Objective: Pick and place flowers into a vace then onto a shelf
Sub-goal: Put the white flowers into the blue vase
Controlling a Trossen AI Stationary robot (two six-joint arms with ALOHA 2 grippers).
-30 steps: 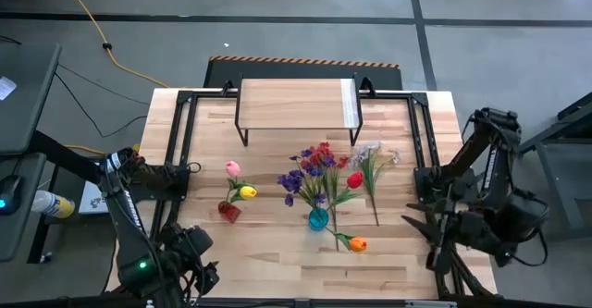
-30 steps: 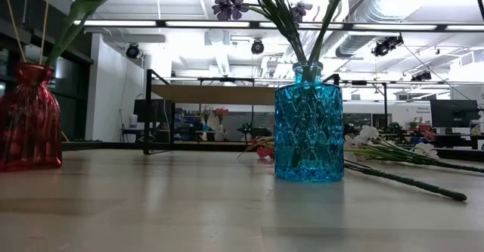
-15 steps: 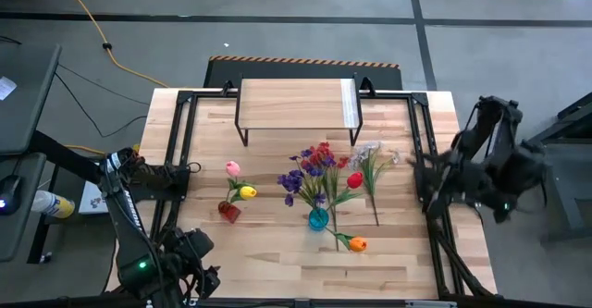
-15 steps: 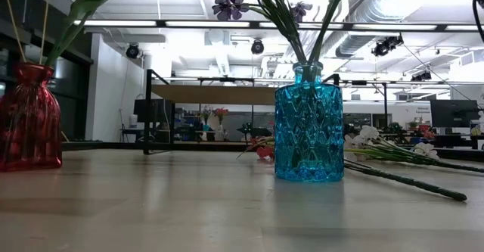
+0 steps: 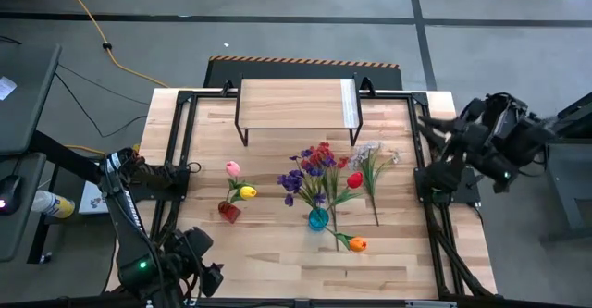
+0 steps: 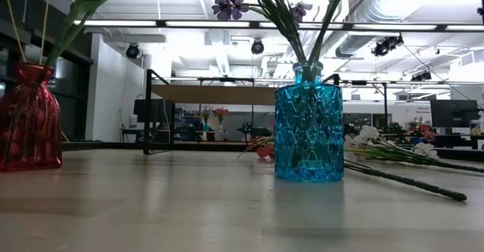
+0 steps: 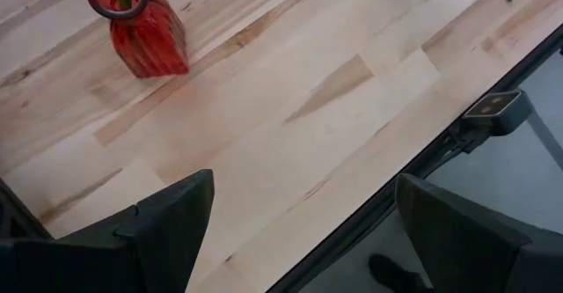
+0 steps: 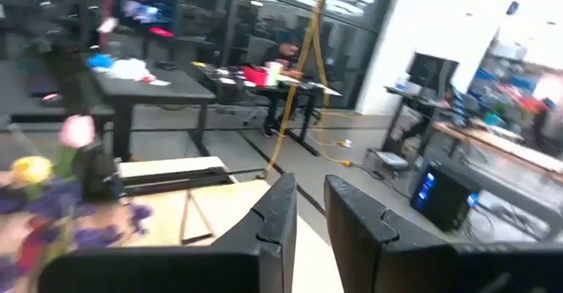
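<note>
A blue vase [image 5: 318, 219] stands mid-table holding purple sprays, an orange tulip and a red tulip [image 5: 354, 179]. Left of it, a red vase [image 5: 228, 212] holds a pink and a yellow tulip. A red cluster [image 5: 357, 244] and a whitish spray [image 5: 374, 157] lie flat on the table. The shelf [image 5: 296, 104] stands on its black legs at the far edge. My left gripper [image 7: 303, 183] hangs open over the near left corner, pointing steeply down, with nothing between its fingers. My right gripper [image 8: 310, 187] is raised at the table's right edge [image 5: 427, 123], level, its fingers almost together and nothing between them.
Black rails [image 5: 181, 151] run along the table's left and right sides. Bare wood lies in front of the vases [image 6: 227, 206]. A yellow cable [image 5: 111, 49] crosses the floor beyond the table, and desks stand in the room behind.
My right gripper has travelled from the near right corner along the table's right side toward the far edge, rising and holding nothing. The flowers, vases and shelf have kept still.
</note>
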